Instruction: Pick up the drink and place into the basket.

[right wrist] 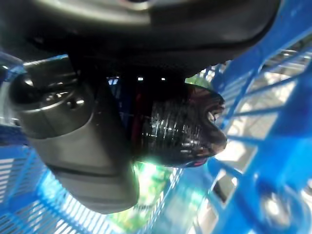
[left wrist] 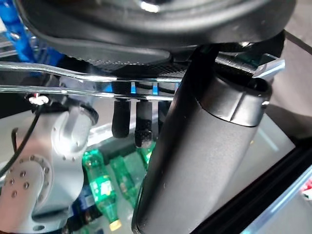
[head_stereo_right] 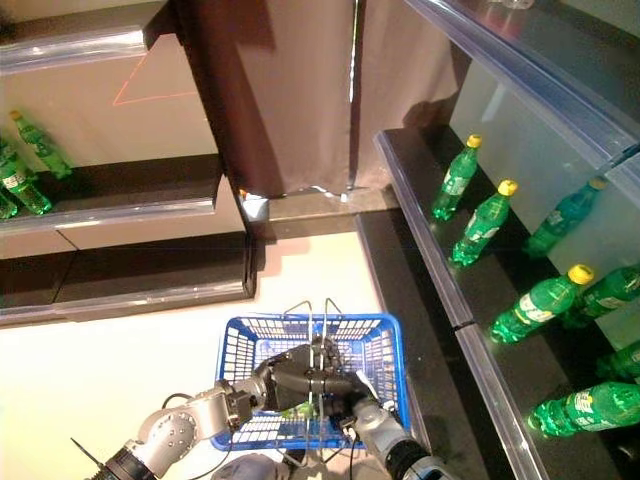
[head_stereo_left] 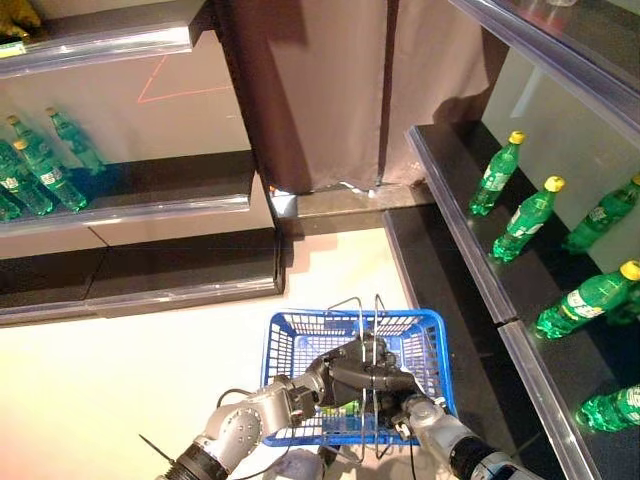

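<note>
Blue plastic basket [head_stereo_left: 285,345] at 6 o'clock, green drink [left wrist: 105,187] already lying inside. Left hand [head_stereo_left: 355,375] curled round the wire handle [head_stereo_left: 378,310]; right hand [head_stereo_left: 412,410] inside basket — dark bottle still in its grip. Placement looks nearly done, release and withdrawal left.

The left robot hand [left wrist: 195,161] fills the frame, thumb large in front, fingers [left wrist: 127,119] hanging below a metal basket handle [left wrist: 73,80]. Green bottles [left wrist: 105,187] lie beyond, toward 6 o'clock.
</note>
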You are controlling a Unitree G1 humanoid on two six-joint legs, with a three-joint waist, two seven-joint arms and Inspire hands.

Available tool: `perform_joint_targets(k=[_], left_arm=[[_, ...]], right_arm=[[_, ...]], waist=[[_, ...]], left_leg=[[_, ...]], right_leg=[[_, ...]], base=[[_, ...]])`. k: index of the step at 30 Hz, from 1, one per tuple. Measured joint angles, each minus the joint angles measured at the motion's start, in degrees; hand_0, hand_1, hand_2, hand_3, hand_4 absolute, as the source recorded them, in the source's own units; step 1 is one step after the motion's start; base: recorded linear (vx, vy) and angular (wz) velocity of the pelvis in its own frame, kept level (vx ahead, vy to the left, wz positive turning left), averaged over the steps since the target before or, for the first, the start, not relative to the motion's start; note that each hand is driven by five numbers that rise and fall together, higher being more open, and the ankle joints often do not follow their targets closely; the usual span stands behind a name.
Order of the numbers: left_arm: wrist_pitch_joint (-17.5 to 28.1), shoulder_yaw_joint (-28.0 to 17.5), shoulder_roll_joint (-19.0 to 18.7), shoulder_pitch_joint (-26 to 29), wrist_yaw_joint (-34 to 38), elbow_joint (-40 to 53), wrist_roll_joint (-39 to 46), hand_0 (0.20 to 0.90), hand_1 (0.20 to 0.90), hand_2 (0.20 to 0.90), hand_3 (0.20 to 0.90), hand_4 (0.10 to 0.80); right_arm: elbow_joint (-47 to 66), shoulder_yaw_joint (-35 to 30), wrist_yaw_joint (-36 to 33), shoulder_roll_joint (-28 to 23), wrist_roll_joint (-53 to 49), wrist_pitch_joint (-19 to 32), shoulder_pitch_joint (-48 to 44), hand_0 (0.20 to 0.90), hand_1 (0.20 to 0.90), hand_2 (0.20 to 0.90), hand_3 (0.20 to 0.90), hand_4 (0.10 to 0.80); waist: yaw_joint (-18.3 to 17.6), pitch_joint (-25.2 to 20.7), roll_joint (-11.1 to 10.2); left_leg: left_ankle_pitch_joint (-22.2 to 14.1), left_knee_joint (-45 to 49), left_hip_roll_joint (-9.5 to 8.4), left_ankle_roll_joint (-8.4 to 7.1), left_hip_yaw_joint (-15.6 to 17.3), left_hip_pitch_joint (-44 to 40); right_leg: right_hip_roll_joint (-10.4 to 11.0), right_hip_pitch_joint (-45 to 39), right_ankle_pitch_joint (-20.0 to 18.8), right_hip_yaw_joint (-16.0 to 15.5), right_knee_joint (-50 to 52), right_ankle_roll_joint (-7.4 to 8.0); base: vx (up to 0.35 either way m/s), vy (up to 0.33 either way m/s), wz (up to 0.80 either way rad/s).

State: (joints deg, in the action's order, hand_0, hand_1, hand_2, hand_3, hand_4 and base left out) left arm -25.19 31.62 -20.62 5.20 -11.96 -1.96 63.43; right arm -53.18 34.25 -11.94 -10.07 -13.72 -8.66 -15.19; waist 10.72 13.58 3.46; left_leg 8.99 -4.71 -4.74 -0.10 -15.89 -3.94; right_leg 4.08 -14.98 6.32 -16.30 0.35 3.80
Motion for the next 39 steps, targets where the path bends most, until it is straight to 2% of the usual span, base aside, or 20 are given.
perform_joint_targets(k=[4,10,15,19,21,22,24,26,28,29,30,32,34,37,39], left_arm=[[-0.1,3.3,-0.3,0.3,0.3,0.3,0.0,0.3,0.3,0.3,0.2,0.1],[-0.3,3.8,-2.7,0.2,3.3,0.0,-0.6,0.3,0.3,0.3,0.2,0.1],[-0.2,2.0,-3.0,0.3,7.5,0.0,-0.3,0.3,0.3,0.3,0.2,0.1],[-0.2,-2.3,-3.0,-0.7,8.9,0.0,2.9,0.3,0.3,0.3,0.2,0.1],[0.6,-5.4,-2.8,-1.3,8.9,0.0,3.6,0.3,0.3,0.3,0.2,0.1],[0.9,-5.8,-2.9,-1.4,8.9,0.0,3.7,0.3,0.3,0.3,0.2,0.1],[3.0,-6.6,-2.9,-1.8,9.0,-0.3,6.3,0.3,0.3,0.3,0.2,0.1],[6.1,-6.9,-3.1,-2.0,9.0,-1.1,8.3,0.3,0.3,0.3,0.2,0.1],[10.2,-9.4,-2.9,-2.8,10.2,-2.6,9.0,0.3,0.3,0.3,0.2,0.1],[12.9,-12.3,-3.0,-3.5,11.8,-3.5,9.0,0.3,0.3,0.3,0.2,0.1],[13.9,-13.2,-3.1,-3.6,12.3,-4.1,9.0,0.3,0.3,0.3,0.2,0.1],[17.7,-16.1,-3.1,-3.5,14.5,-6.4,9.1,0.3,0.3,0.3,0.2,0.1],[19.5,-17.0,-2.4,-3.5,15.8,-8.4,9.2,0.3,0.3,0.3,0.2,0.1],[22.9,-17.4,-0.6,-3.4,17.9,-13.8,9.5,0.3,0.3,0.3,0.2,0.1],[24.7,-18.5,0.2,-3.5,18.6,-16.3,9.4,0.3,0.3,0.3,0.2,0.1]], right_arm=[[-0.1,-0.1,-1.5,0.3,-0.2,0.0,-0.9,0.9,0.9,0.9,0.9,0.8],[0.2,-0.1,-0.5,0.9,1.4,-2.1,-5.5,0.9,0.9,0.9,0.9,0.8],[6.3,-0.1,-0.5,-0.8,2.3,-5.9,-6.5,0.9,0.9,0.9,0.9,0.8],[16.4,-0.2,-0.5,-2.8,1.7,-7.0,-5.0,0.9,0.9,0.9,0.9,0.8],[24.8,-0.9,-0.5,-4.4,1.0,-5.5,-1.4,0.9,0.9,0.9,0.9,0.8],[25.8,-1.3,-0.4,-4.5,1.0,-5.2,-0.8,0.9,0.9,0.9,0.9,0.8],[32.1,-3.7,0.8,-6.5,0.1,-2.7,3.0,0.9,0.9,0.9,0.9,0.8],[37.9,-6.3,2.6,-8.8,-0.5,-0.2,7.5,0.9,0.9,0.9,0.9,0.8],[43.1,-8.3,5.6,-11.2,-1.5,2.9,11.9,0.9,0.9,0.9,0.9,0.8],[46.7,-9.8,7.7,-12.4,-1.9,4.8,14.5,0.9,0.9,0.9,0.9,0.8],[47.7,-10.4,8.5,-12.6,-2.2,5.4,15.1,0.9,0.9,0.9,0.9,0.8],[48.2,-12.8,11.5,-12.7,-2.8,8.1,15.9,0.9,0.9,0.9,0.9,0.8],[48.2,-13.8,12.4,-12.8,-2.8,8.9,15.9,0.9,0.9,0.9,0.9,0.8],[48.1,-14.1,13.7,-13.6,-5.0,10.2,15.9,0.9,0.9,0.9,0.9,0.8],[48.1,-14.5,14.1,-13.7,-5.7,10.2,16.1,0.9,0.9,0.9,0.9,0.8]], waist=[[0.1,0.0,0.0],[0.3,-0.1,-0.1],[1.8,-0.2,-0.8],[1.7,0.5,-2.2],[1.4,1.1,-3.2],[1.3,1.2,-3.4],[-0.2,2.0,-3.4],[-1.9,2.9,-3.8],[-4.1,3.6,-4.8],[-5.4,3.9,-5.3],[-5.7,4.0,-5.4],[-7.9,4.2,-5.8],[-8.4,4.4,-5.7],[-10.9,4.8,-5.7],[-12.1,4.9,-5.7]], left_leg=[[0.0,0.0,-0.06,-0.13,-0.4,0.1],[0.1,0.0,-0.16,0.01,-0.4,0.1],[0.2,0.0,-0.21,0.27,-0.2,0.0],[-0.5,1.0,-0.61,0.98,1.5,-0.1],[-1.5,2.4,-1.55,1.75,3.0,0.2],[-1.8,2.8,-1.81,2.01,3.4,0.3],[-3.1,5.2,-2.46,3.35,4.1,1.3],[-3.8,6.6,-3.07,4.38,4.3,1.2],[-4.7,8.0,-3.49,5.49,4.3,1.1],[-4.9,8.8,-3.37,5.83,4.3,1.5],[-4.9,9.1,-3.31,5.89,4.3,1.6],[-4.8,9.8,-3.46,6.09,3.7,3.1],[-4.7,9.8,-3.97,6.07,2.2,3.2],[-4.8,9.8,-5.05,6.04,-0.8,3.5],[-5.1,9.8,-5.9,6.04,-2.1,3.4]], right_leg=[[0.0,-0.2,0.0,-0.5,0.0,0.0],[0.1,-0.2,0.0,-0.6,0.1,0.08],[0.7,0.0,0.3,-0.5,0.5,0.41],[1.8,1.3,1.1,1.0,2.9,0.99],[3.2,3.5,3.1,2.2,7.5,1.76],[3.5,3.9,3.3,2.6,8.6,1.86],[4.9,8.0,4.4,4.3,17.1,2.24],[6.1,13.3,3.8,7.2,28.6,2.54],[6.5,17.8,0.7,10.2,37.8,2.71],[5.3,20.9,1.6,12.8,40.6,2.99],[4.9,21.5,2.1,13.8,40.3,3.36],[1.5,23.1,4.0,15.1,34.6,3.88],[-1.0,23.6,4.5,15.2,28.9,3.99],[-6.3,26.9,3.2,15.4,23.7,2.86],[-7.2,28.9,1.5,15.9,22.6,2.49]], base=[[0.032,0.029,0.07],[0.055,0.033,0.01],[0.053,0.066,-0.02],[0.026,0.121,-0.2],[0.013,0.174,-0.26],[0.006,0.179,-0.24],[0.014,0.142,-0.09],[0.051,0.125,0.04],[0.123,0.059,0.01],[0.155,0.009,-0.1],[0.188,-0.006,-0.12],[0.289,-0.029,0.03],[0.294,-0.041,-0.05],[0.385,-0.048,0.24],[0.362,-0.096,0.5]])
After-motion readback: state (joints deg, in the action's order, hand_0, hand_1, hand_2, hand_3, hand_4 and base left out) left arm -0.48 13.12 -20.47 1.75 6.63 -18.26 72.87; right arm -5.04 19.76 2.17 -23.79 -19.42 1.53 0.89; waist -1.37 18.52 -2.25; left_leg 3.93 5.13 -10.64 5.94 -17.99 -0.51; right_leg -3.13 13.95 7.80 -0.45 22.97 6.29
